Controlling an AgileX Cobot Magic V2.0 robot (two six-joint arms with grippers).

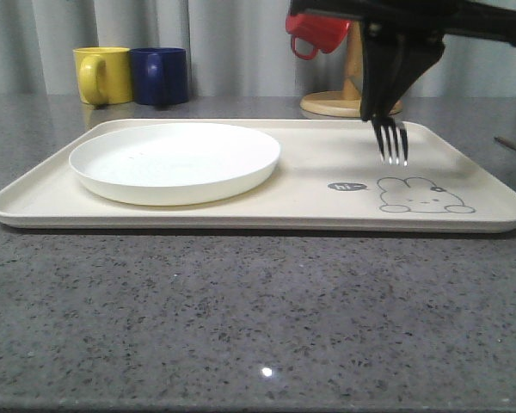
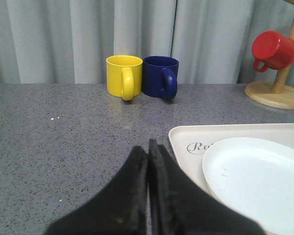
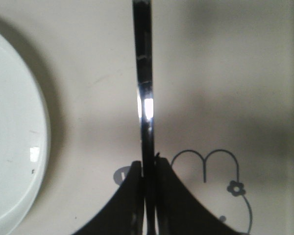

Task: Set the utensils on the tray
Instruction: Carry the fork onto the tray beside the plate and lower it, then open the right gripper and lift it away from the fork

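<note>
right gripper (image 1: 387,116): pinching the fork (image 1: 391,142), jaws pressed on the handle, tines hanging down; in the right wrist view the fingertips (image 3: 132,196) clamp the slim handle (image 3: 144,98) edge-on
fork: held upright above the tray's (image 1: 327,211) right half, tines clear of the surface, over the bare patch just behind the rabbit drawing (image 1: 423,196); cannot tell how far off the surface
left gripper (image 2: 148,156): pressed together, nothing between the fingers, hovering over the counter (image 1: 241,318) beside the tray's left edge
tray: lies on the counter, long side toward the front edge, low raised rim all round, right-hand corner near the counter's right side
plate (image 1: 175,161): round, white, on the tray's left half, its rim close to the tray's left and back edges, well apart from the fork
open room on tray: right half is bare apart from the drawing, a wide strip between plate rim and rabbit
open room on counter: broad bare band between tray and front edge
yellow mug (image 1: 101,75): at the counter's back edge, left, touching or just beside the blue mug (image 1: 159,76)
red mug (image 1: 316,33): hanging on the wooden stand (image 1: 348,95) at the back, behind the tray's far edge
thin object (image 1: 513,146): at the right edge of the counter, off the tray, too small to tell what it is
</note>
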